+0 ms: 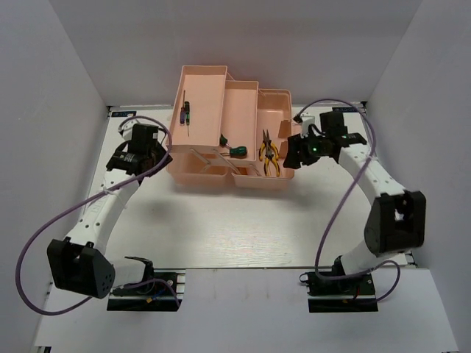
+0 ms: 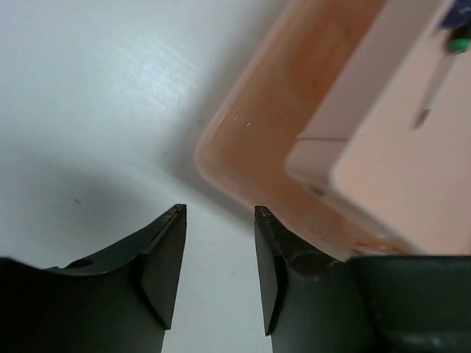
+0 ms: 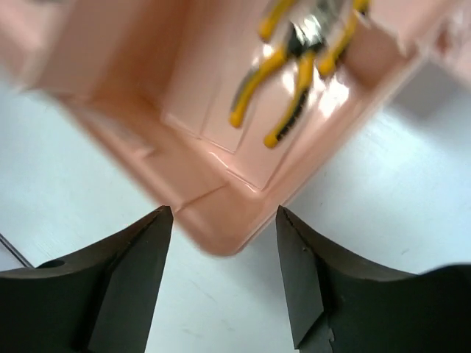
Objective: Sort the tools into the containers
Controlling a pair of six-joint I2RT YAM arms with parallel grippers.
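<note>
While my left gripper (image 2: 219,213) and right gripper (image 3: 224,213) hover, jaws apart and empty, at the near corners of the pink toolbox (image 1: 254,182), pliers (image 3: 298,66) lying in its right compartment, a careless inward swing could shove it.

Toolbox (image 1: 276,99): far centre of the bench (image 1: 221,235), trays stepped out toward the left.
Far-left tray (image 1: 210,81): two slim screwdrivers (image 1: 185,112), side by side.
Middle section: stubby screwdriver (image 1: 236,150), near the front.
Right compartment: pliers (image 1: 268,151), two, lying together.
Left pincer (image 2: 219,212): beside the toolbox's near-left corner, jaws apart.
Right pincer (image 3: 224,211): beside its right end, jaws apart.
</note>
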